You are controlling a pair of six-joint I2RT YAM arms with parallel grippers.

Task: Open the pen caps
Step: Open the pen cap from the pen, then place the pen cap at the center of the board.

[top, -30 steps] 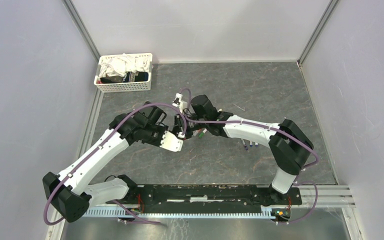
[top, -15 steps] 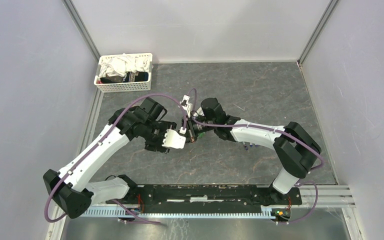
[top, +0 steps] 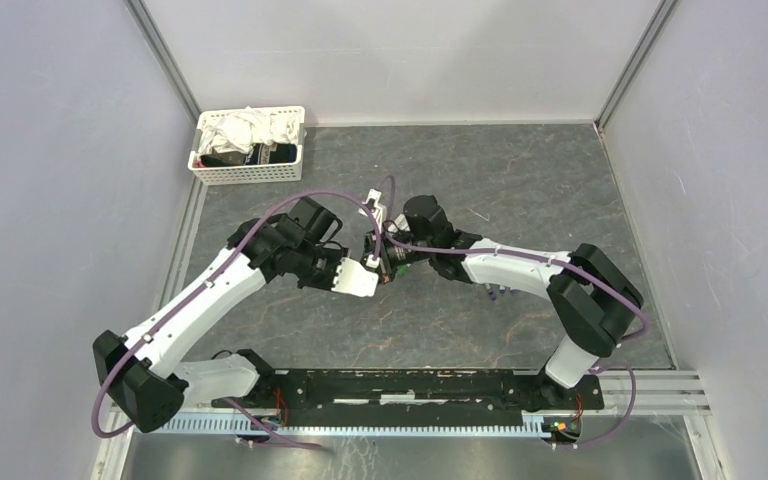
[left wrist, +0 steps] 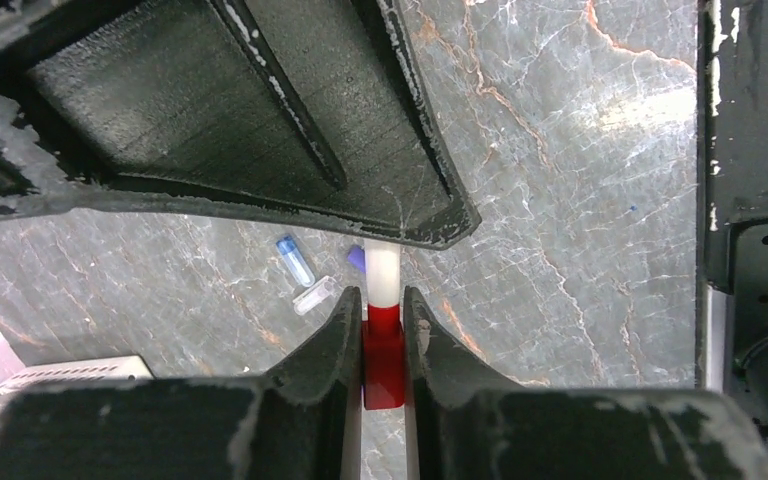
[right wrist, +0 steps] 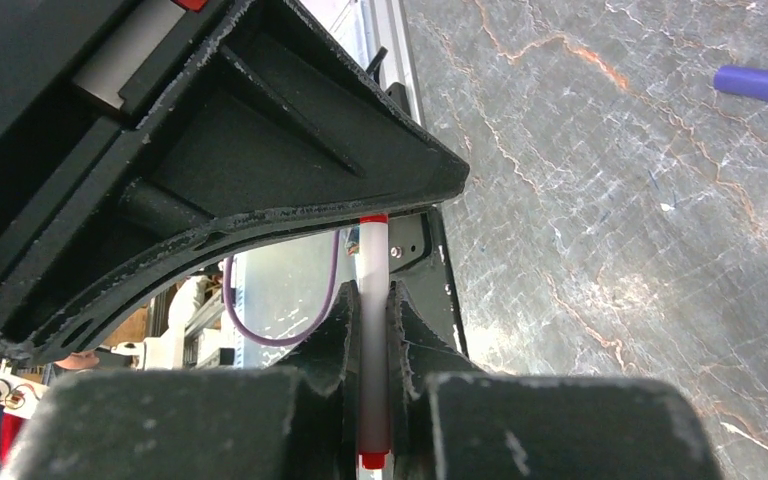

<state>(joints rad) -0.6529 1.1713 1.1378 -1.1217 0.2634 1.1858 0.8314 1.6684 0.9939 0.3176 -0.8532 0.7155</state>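
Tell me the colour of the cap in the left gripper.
The cap is red, clearest in the left wrist view.

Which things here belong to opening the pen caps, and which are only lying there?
For the job: red cap, held white pen, loose purple cap, loose blue cap.
Lying about: white basket, cloths inside it.

Both arms lean inward and meet at one pen (right wrist: pixel 371 290). The left arm (top: pixel 200 300) stretches up and to the right toward it, and the left gripper (left wrist: pixel 383 308) is clamped on the pen's red cap (left wrist: pixel 383 350). The right arm (top: pixel 520 265) bends at its elbow right of the pen and runs left. The right gripper (right wrist: pixel 370 310) pinches the pen's white barrel. The grippers face tip to tip, very close.
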